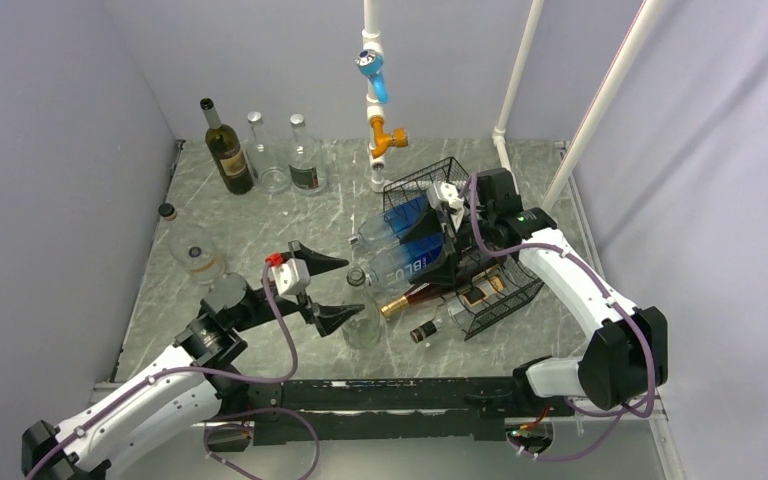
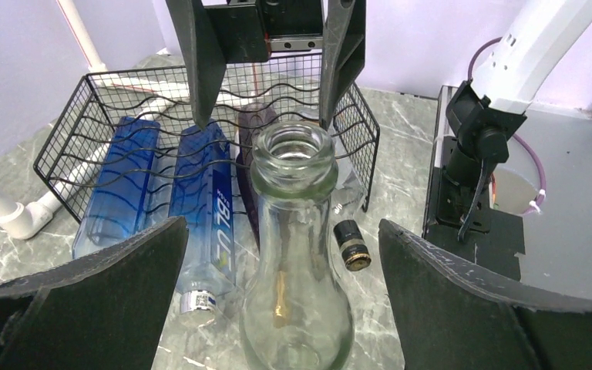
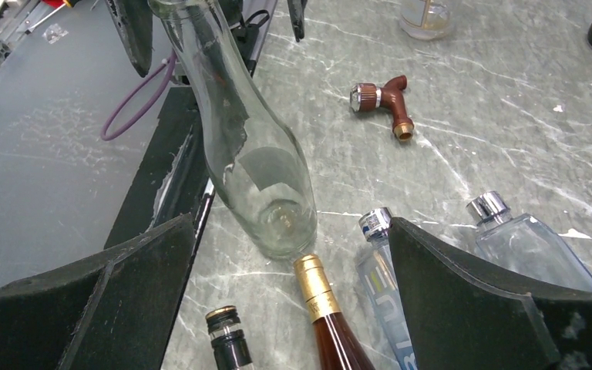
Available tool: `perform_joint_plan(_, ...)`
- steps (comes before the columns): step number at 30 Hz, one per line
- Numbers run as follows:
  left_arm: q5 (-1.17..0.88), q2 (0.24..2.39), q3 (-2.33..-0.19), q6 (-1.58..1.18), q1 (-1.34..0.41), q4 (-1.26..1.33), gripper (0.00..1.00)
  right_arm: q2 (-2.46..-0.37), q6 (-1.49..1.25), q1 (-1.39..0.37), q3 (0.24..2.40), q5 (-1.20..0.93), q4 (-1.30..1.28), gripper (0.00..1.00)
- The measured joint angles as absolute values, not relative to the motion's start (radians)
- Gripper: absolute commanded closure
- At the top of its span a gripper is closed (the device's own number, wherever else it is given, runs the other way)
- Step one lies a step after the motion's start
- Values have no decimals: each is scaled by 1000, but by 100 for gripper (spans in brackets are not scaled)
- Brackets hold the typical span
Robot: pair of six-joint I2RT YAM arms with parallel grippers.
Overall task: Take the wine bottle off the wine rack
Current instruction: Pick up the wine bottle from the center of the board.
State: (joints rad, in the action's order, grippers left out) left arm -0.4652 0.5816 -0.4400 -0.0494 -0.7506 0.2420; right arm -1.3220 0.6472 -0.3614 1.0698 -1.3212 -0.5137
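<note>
Left gripper (image 1: pixel 354 287) and right gripper (image 3: pixel 293 227) gape empty while the wine rack (image 2: pixel 69 142) holds four bottles (image 1: pixel 415 262).

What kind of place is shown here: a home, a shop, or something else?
Probably a robot test cell in a lab: a left arm and right arm bolted at the table edge, plain walls closing it in, a white pipe frame, and bottles in and near a rack.
</note>
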Motion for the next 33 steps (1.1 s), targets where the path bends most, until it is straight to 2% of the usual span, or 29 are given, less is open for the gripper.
perform_joint_plan(22, -483, 665, -393, -129, -751, 421, 1, -1322, 654, -354, 1068, -1341, -514, 1)
perform_joint_plan(33, -487, 665, -363, -137, -751, 493, 10, -1323, 663, -352, 1068, -1341, -521, 1)
